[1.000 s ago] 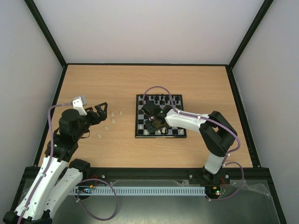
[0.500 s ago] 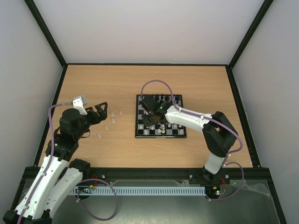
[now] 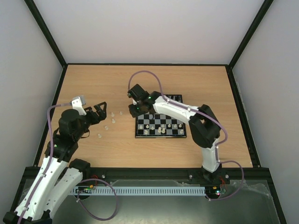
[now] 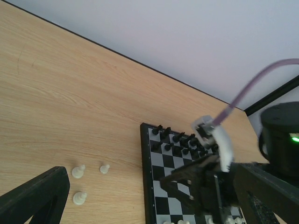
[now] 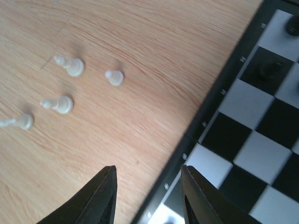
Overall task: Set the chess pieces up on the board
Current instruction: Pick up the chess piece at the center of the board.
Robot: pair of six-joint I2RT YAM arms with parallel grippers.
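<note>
No text, label, brand, number or sign can be read in any of the views. In the right wrist view, the black rim of the board [image 5: 212, 109] carries a row of small pale marks, one beside each square. These may be coordinate characters, but they are too blurred to read.
</note>
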